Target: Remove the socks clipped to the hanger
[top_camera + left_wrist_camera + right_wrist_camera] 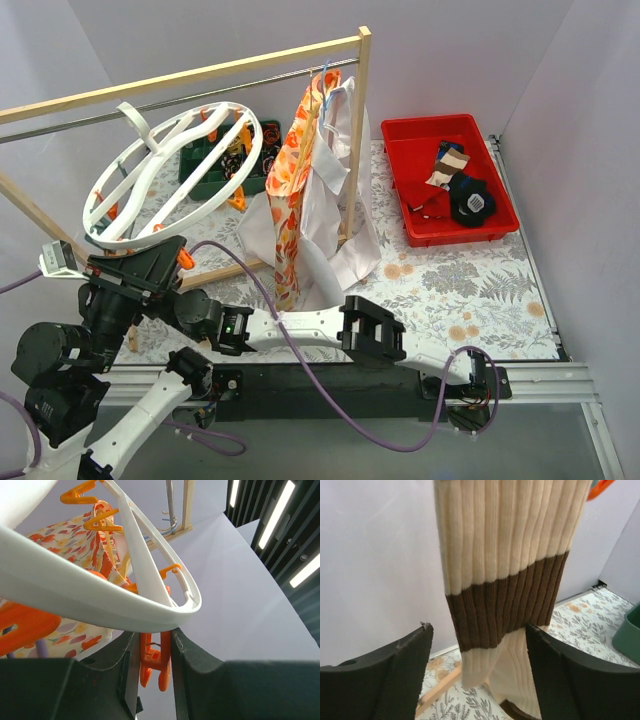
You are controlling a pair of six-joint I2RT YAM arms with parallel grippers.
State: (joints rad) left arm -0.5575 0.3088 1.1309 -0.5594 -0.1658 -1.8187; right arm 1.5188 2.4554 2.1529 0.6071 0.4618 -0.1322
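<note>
The cream ribbed sock with a brown band (505,540) hangs vertically, straight ahead between the wide-open, empty jaws of the right tool (479,630). The left tool (152,640) is pinched on an orange plastic clip (152,667) under the rim of the white round plastic hanger (100,600).

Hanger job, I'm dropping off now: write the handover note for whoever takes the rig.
Left gripper: closed around an orange clip under the hanger rim.
Right gripper: open, straddling the hanging cream-and-brown sock, not gripping it.
Done: at least two socks lie in the red bin.
To do: free this sock and probably bin it; whether others remain clipped is not visible.
</note>
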